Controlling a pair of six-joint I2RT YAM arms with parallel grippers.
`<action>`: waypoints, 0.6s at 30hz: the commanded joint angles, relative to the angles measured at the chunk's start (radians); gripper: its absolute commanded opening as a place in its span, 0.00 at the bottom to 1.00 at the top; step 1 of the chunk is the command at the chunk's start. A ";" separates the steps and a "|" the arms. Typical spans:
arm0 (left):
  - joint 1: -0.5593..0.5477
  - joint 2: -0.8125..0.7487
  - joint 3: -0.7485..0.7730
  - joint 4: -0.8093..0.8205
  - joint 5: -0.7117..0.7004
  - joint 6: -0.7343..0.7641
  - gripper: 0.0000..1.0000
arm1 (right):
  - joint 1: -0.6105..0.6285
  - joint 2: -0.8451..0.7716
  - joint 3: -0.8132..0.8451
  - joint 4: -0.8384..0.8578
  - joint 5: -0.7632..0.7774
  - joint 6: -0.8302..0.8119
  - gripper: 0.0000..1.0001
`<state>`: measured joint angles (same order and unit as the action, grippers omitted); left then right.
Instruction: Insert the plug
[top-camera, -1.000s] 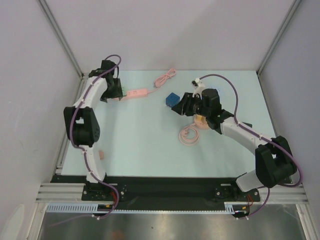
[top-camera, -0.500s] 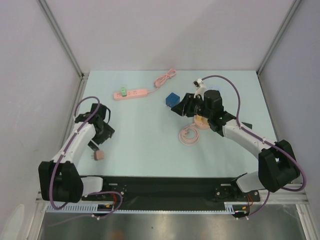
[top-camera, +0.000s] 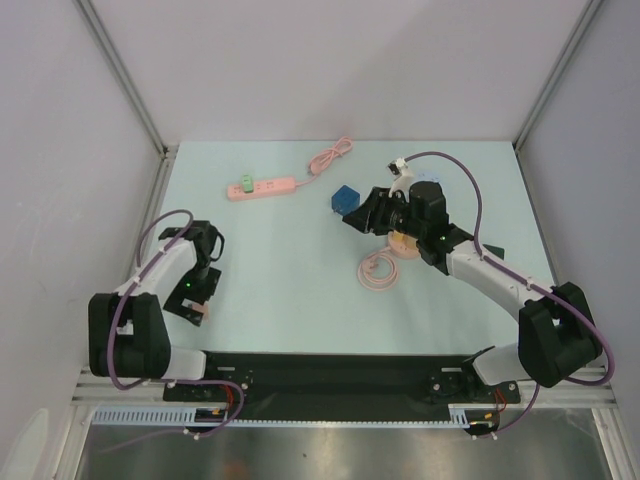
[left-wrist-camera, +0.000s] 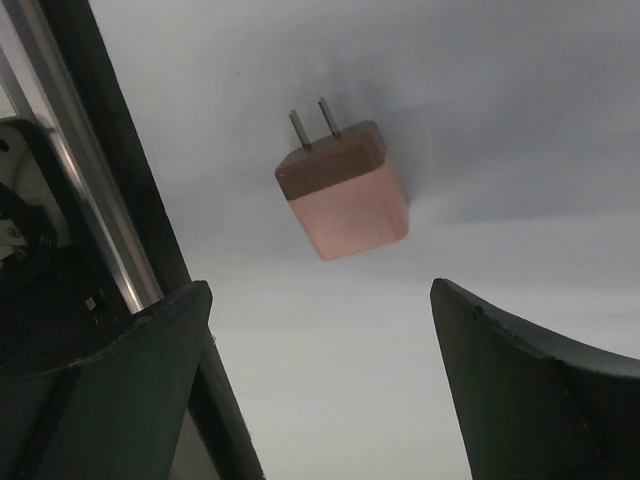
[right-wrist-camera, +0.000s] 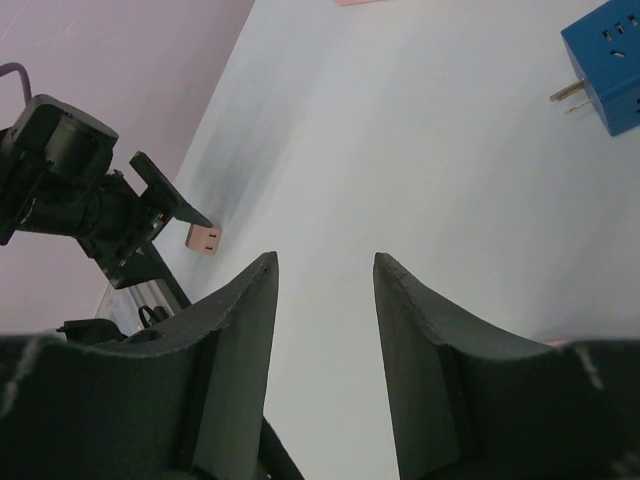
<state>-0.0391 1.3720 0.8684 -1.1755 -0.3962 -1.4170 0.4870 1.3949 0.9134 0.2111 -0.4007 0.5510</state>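
A small pink plug (left-wrist-camera: 345, 195) with two metal prongs lies on the table near the left front edge; it also shows in the top view (top-camera: 200, 313) and in the right wrist view (right-wrist-camera: 203, 240). My left gripper (left-wrist-camera: 320, 290) is open and empty, with its jaws wide apart just short of the plug and not touching it; it hovers over the plug in the top view (top-camera: 193, 296). A pink power strip (top-camera: 262, 187) lies at the back left. My right gripper (right-wrist-camera: 325, 260) is open and empty near a blue cube adapter (right-wrist-camera: 605, 65).
The blue cube adapter (top-camera: 346, 198) sits mid-table beside the right gripper (top-camera: 360, 215). A coiled pink cable (top-camera: 380, 270) lies under the right arm. The strip's cord (top-camera: 330, 157) runs toward the back. A black rail (left-wrist-camera: 120, 180) borders the table's front edge.
My left arm has swung from the power strip at the back down to the front left, over the pink plug. The right arm has hardly moved.
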 joint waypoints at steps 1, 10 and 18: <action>0.036 0.042 -0.019 -0.007 0.002 -0.120 0.96 | 0.005 -0.034 -0.004 0.042 -0.004 0.010 0.49; 0.090 -0.001 -0.104 0.069 -0.001 -0.203 0.91 | 0.007 -0.036 -0.005 0.045 -0.009 0.010 0.48; 0.102 0.012 -0.164 0.143 -0.024 -0.218 0.87 | 0.010 -0.043 -0.008 0.050 -0.013 0.009 0.48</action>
<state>0.0463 1.3865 0.7143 -1.0706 -0.3912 -1.6005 0.4900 1.3933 0.9123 0.2150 -0.4023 0.5510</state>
